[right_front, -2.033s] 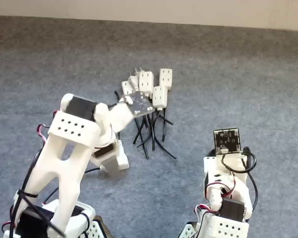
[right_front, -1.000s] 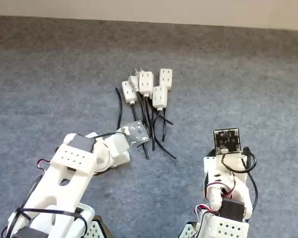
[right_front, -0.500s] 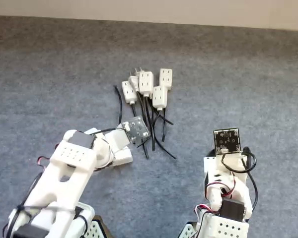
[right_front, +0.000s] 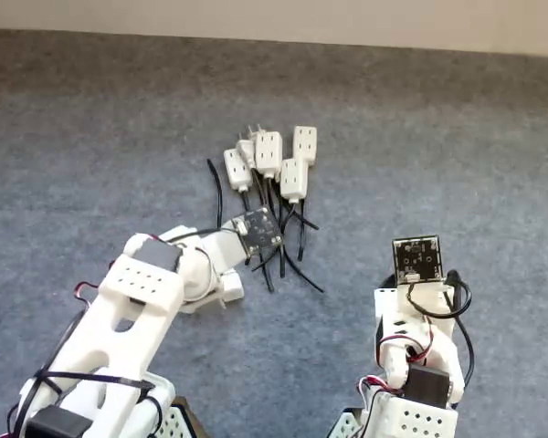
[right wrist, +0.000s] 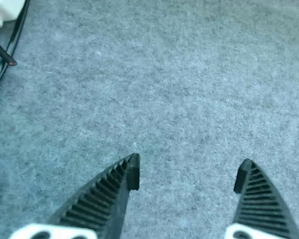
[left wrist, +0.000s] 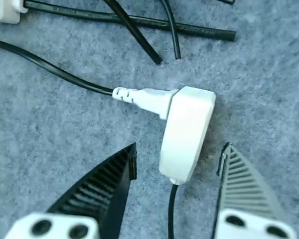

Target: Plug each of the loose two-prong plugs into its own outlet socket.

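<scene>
The white plastic socket [left wrist: 187, 129] lies between our open left jaws, long side pointing ahead. Our open right jaws sit farther off.

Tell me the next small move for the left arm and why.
Probably ease the left end effector down so its open fingers straddle the white socket. The socket lies on the carpet in line with the gap, mostly past the tips, not yet gripped.
</scene>
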You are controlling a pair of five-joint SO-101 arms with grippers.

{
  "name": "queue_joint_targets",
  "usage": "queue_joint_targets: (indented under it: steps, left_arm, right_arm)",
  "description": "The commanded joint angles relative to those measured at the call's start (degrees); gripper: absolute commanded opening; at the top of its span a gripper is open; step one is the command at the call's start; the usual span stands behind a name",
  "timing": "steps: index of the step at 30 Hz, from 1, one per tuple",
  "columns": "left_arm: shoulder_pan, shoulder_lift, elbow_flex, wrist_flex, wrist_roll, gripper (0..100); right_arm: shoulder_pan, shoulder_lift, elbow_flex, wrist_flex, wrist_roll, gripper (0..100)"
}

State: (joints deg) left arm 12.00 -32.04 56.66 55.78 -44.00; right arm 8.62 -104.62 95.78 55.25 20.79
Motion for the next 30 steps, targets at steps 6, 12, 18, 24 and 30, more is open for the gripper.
queue_joint_targets:
  steps: [6, 12, 18, 24, 30]
  left_arm:
    - [5.4, -0.2, 7.6, -6.8, 0.1, 27]
    - [5.1, -0.7, 7.3, -6.5, -0.2, 5]
    - [-1.7, -0.7, -0.2, -3.0, -0.2, 0]
    - [-18.3, -0.2, -15.4, -1.1, -0.3, 0]
    - [-32.0, 8.0, -33.1, -3.2, 0.3, 0]
  right_arm:
    - [-0.9, -0.2, 6.8, 0.4, 0.6, 30.0]
    - [-0.9, -0.2, 6.8, 0.5, 0.6, 30.0]
    - [-0.9, -0.2, 6.8, 0.5, 0.6, 30.0]
    - [-0.9, -0.2, 6.8, 0.5, 0.6, 30.0]
    - [-0.8, -0.2, 6.8, 0.5, 0.6, 30.0]
